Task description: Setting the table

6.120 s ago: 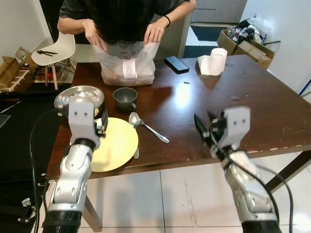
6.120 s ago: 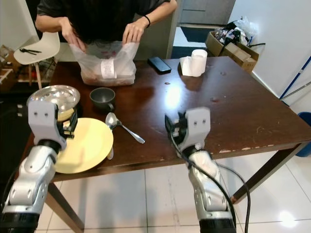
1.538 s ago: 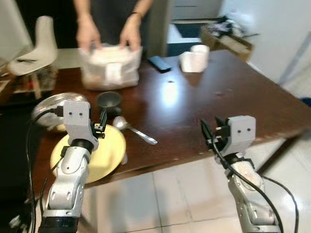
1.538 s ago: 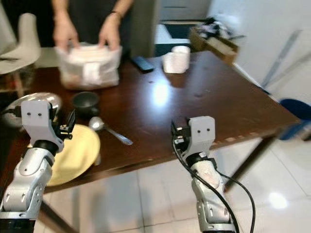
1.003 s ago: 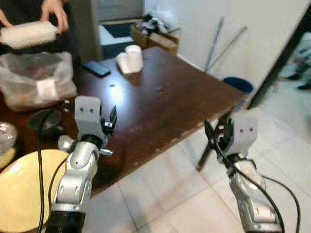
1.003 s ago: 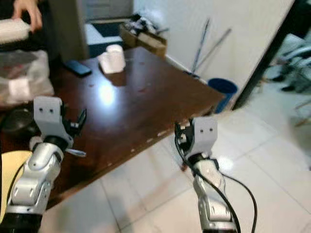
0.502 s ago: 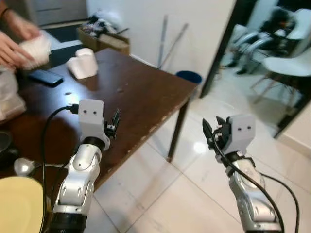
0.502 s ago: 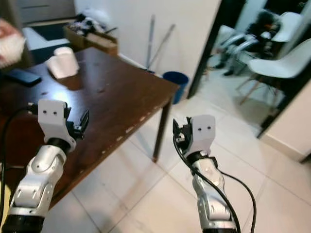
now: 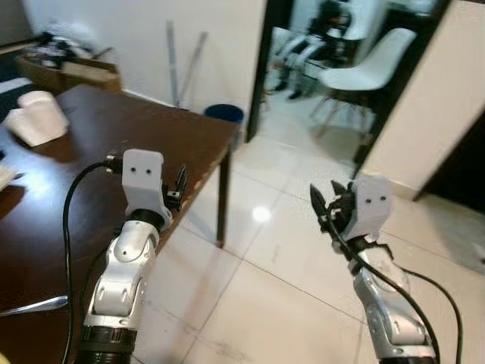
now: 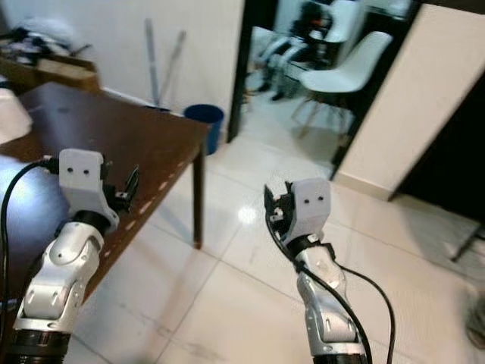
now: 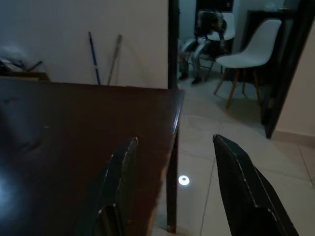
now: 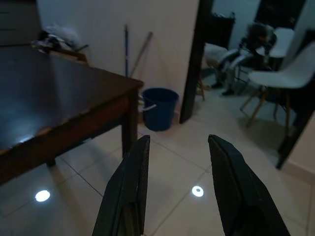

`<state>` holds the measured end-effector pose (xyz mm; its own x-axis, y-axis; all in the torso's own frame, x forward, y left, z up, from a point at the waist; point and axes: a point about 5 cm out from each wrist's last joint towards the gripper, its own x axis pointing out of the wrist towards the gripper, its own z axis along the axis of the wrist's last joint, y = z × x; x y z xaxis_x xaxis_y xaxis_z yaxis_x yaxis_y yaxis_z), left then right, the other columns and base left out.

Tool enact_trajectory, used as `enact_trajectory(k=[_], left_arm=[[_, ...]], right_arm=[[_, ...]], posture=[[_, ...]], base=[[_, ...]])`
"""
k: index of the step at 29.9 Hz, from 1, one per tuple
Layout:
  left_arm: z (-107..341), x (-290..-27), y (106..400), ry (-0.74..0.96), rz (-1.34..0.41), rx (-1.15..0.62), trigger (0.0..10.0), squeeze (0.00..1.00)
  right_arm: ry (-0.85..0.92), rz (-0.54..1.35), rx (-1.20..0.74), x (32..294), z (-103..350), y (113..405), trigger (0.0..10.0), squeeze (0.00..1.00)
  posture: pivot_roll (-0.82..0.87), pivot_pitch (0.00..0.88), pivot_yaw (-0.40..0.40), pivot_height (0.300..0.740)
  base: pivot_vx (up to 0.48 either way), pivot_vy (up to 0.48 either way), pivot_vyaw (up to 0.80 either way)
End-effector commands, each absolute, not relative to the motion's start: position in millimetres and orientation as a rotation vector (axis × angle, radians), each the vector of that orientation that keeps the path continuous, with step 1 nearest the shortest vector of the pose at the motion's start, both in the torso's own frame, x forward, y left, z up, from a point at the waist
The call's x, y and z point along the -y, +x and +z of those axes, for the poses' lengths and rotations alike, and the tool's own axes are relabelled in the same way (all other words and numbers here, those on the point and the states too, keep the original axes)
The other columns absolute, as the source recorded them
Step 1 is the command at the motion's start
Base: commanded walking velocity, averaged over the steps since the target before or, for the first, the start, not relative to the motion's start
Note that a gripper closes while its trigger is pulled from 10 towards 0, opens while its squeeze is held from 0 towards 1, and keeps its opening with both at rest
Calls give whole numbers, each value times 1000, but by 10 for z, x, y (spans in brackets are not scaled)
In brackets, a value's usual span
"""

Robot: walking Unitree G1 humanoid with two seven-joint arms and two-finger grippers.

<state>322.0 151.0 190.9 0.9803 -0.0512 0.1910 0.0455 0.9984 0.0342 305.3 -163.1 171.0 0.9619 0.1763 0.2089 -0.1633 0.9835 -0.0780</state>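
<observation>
At the far left we see one dark wooden table (image 9: 98, 129), cut off by the frame edge, so most of its top is out of sight. On it we count one white paper roll (image 9: 34, 117), partly cropped, and at the near left edge one silver spoon handle (image 9: 30, 305), its bowl hidden. Our left gripper (image 9: 179, 189) hovers above the table's right edge with its two black fingers (image 11: 120, 184) spread wide, holding nothing. Beyond the table corner stand one blue bucket (image 12: 158, 107) and two poles (image 9: 182, 64) leaning on the wall. Further right, through a doorway, one white chair (image 9: 371, 64) shows; what lies behind it is blurred. Our right gripper (image 9: 324, 208) hangs over the tiled floor (image 9: 265, 303), fingers apart and empty.
</observation>
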Motion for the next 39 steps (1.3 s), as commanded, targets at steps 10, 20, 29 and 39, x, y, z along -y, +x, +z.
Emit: enact_trajectory(k=[10, 20, 29, 39], left_arm=[[1840, -1465, 3218, -13, -84, 155, 10000, 0], [1840, -1431, 3227, -17, -97, 158, 10000, 0], [1816, -1432, 3230, -17, -91, 145, 10000, 0], [1818, -1409, 3231, -39, -102, 139, 10000, 0]], right_arm=[[-63, 158, 205, 1671, 1680, 3040, 10000, 0], [-70, 156, 205, 1684, 1686, 3039, 10000, 0], [-78, 154, 205, 1704, 1691, 3032, 10000, 0], [-80, 154, 205, 1704, 1696, 3029, 10000, 0]], posture=[[-83, 0, 41, 740], [-96, 0, 41, 740], [-102, 0, 40, 740], [-106, 0, 39, 740]], base=[[0, 0, -796], [0, 0, -800], [0, 0, -800], [0, 0, -800]])
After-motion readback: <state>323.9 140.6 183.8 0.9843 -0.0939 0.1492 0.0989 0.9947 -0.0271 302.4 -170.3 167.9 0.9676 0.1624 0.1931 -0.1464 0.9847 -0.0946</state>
